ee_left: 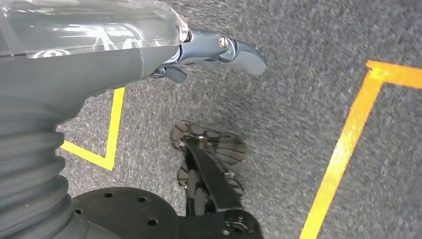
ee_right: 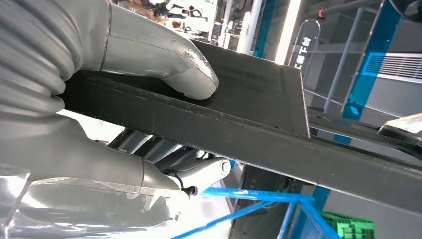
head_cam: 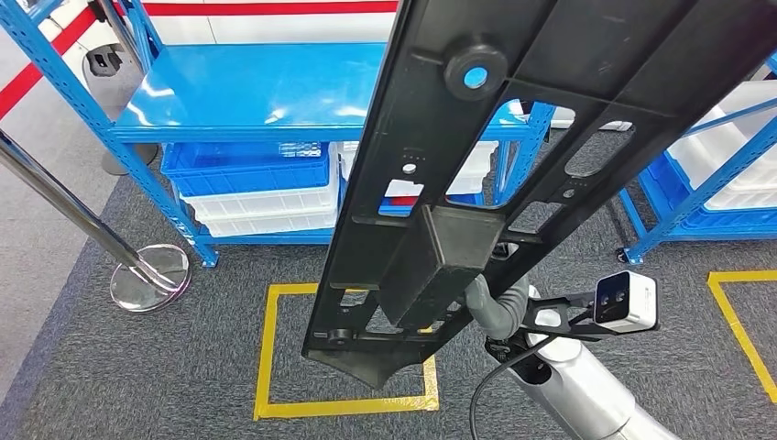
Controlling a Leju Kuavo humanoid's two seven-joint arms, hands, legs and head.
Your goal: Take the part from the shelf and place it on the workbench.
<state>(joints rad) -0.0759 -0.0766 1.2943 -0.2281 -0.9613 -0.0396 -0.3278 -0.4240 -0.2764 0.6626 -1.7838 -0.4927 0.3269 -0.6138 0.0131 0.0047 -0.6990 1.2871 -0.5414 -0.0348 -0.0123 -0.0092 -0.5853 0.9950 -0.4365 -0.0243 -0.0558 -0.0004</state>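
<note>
A long black plastic part with ribs, holes and a box-shaped block slants across the head view, lifted off the floor in front of the blue shelf. My right hand grips it from below near its lower end. In the right wrist view the thick grey thumb presses on one face of the part, and the fingers wrap the other side. My left hand hangs over the grey carpet, its fingers apart and holding nothing.
The shelf's lower level holds white and blue bins. A chrome stanchion base stands at the left. A second blue shelf stands at the right. Yellow tape marks squares on the carpet.
</note>
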